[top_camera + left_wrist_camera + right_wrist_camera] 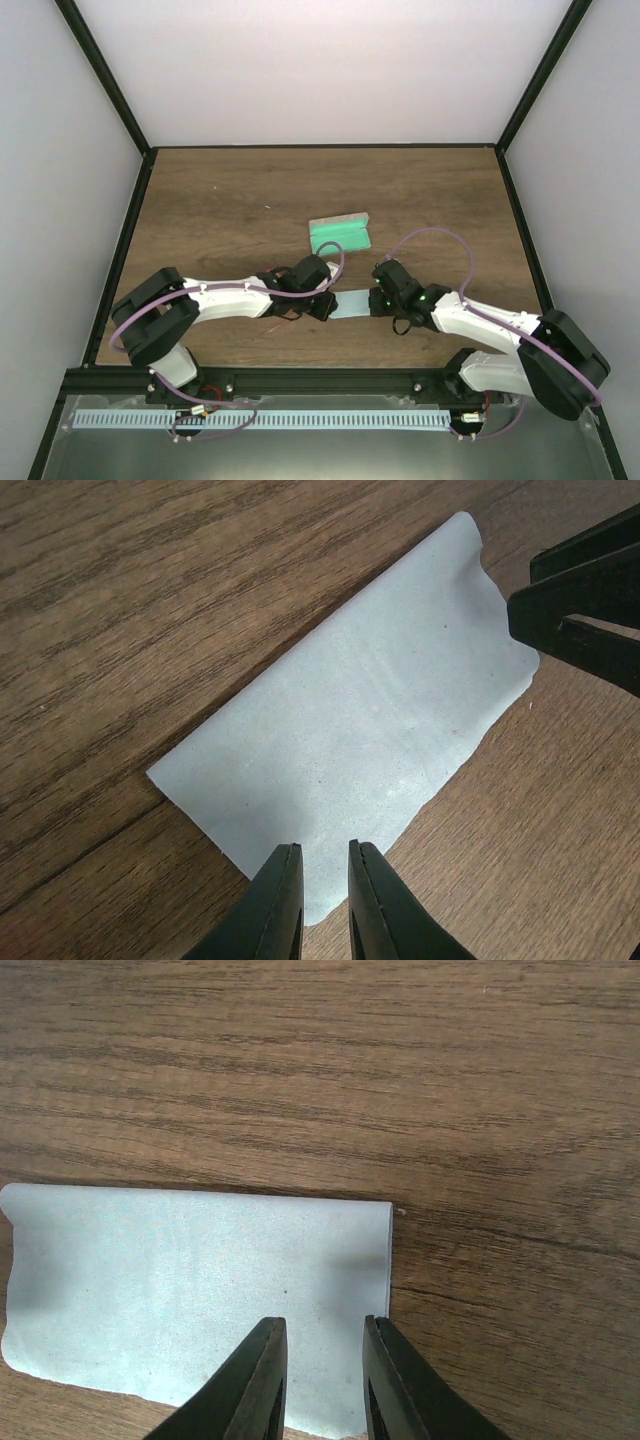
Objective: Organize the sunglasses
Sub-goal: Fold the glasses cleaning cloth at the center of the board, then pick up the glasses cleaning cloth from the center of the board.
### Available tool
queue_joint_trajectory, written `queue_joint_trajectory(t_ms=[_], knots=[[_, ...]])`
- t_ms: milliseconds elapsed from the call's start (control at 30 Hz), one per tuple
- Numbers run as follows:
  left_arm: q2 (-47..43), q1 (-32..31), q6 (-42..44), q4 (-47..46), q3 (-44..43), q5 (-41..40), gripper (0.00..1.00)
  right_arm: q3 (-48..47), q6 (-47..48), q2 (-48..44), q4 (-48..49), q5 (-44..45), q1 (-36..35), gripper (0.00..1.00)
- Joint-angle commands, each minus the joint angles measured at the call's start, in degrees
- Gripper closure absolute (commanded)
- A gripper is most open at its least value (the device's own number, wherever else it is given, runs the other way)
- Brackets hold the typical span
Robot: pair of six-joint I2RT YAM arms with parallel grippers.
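Observation:
The pale blue cloth (350, 302) lies folded flat on the wooden table between my two grippers. It also shows in the left wrist view (370, 730) and the right wrist view (190, 1290). My left gripper (325, 305) (326, 855) is at the cloth's left end, jaws a narrow gap apart and empty. My right gripper (378, 300) (325, 1330) is at the cloth's right end, jaws apart and empty. Its fingers (580, 610) show in the left wrist view. Thin red lines (283, 318) show under my left wrist; the sunglasses are otherwise hidden.
The grey case with green lining (341, 234) lies open behind the cloth, near the table's middle. Black frame posts and white walls bound the table on the left, right and back.

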State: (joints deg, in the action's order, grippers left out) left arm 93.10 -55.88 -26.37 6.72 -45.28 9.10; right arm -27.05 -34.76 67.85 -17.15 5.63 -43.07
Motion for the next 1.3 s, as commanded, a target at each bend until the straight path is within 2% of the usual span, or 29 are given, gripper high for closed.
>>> queue_joint_trajectory(t_ms=[0,267,500,733,833,1167,1267], knots=[[-1.1,-0.2,0.4,0.1,0.3,-0.9,0.84,-1.0,0.0,-1.1,-0.2,0.9,-0.5,0.77],[-1.1,-0.2,-1.0,-1.2,1.0,-2.9,0.83,-3.3,0.2,1.4,-0.6,2.6,-0.5,0.76],[0.1,-0.2,-2.7,-0.5,0.7,-5.5,0.79,-3.8,-0.3,3.3,-1.9,5.1,-0.5,0.74],[1.2,-0.5,-3.4,-0.7,0.6,-4.9,0.75,-3.9,0.3,6.6,-0.3,3.3,-0.6,0.73],[1.1,-0.5,-3.4,-0.6,0.5,-5.0,0.75,-3.4,0.2,7.3,0.3,2.8,-0.5,0.76],[0.5,-0.5,-3.2,-0.4,0.6,-4.9,0.74,-2.8,0.3,7.1,0.8,1.6,-0.5,0.98],[0.1,-0.5,-3.3,-0.5,0.7,-5.0,0.74,-2.9,0.3,7.3,0.9,2.0,-0.5,0.99]])
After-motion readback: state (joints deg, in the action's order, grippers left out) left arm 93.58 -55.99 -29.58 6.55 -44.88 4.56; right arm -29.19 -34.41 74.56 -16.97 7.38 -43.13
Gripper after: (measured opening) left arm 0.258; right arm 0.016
